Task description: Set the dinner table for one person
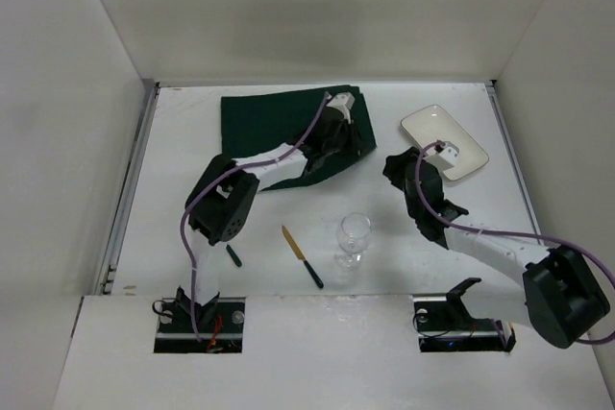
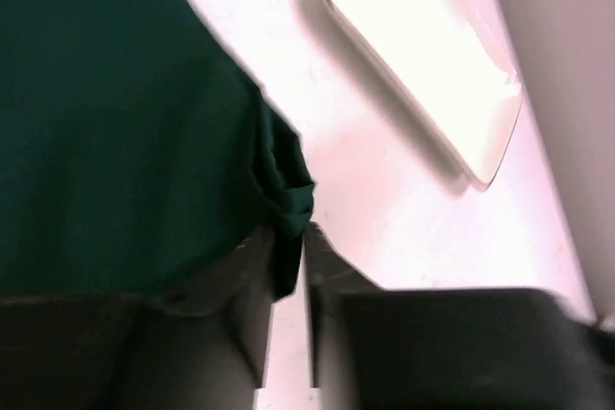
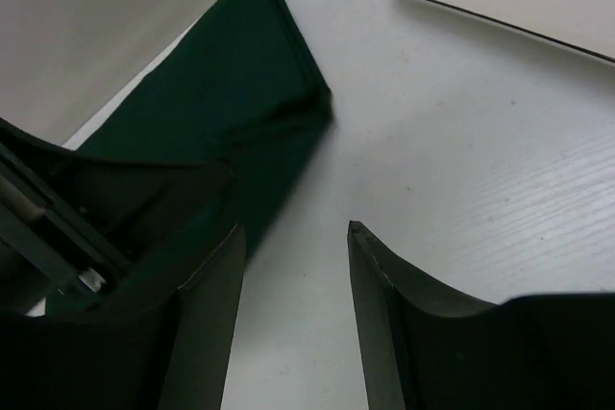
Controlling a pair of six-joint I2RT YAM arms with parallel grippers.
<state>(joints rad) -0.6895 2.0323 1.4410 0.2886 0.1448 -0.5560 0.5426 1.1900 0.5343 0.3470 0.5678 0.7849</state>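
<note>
Jaws, left gripper (image 2: 288,266): clamped on cloth mat (image 2: 115,122) (bunched corner)
Jaws, right gripper (image 3: 293,237): apart above dinner table (image 3: 461,160)

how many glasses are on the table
1. The wine glass stands near the front middle of the table, just right of the knife. Part of the table is covered, so another may be hidden.

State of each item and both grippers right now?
green mat: rumpled, right edge pinched
left gripper: shut on green mat
right gripper: open, empty
plate: flat, nothing seen on it
wine glass: upright, looks empty
knife: lying flat
</note>
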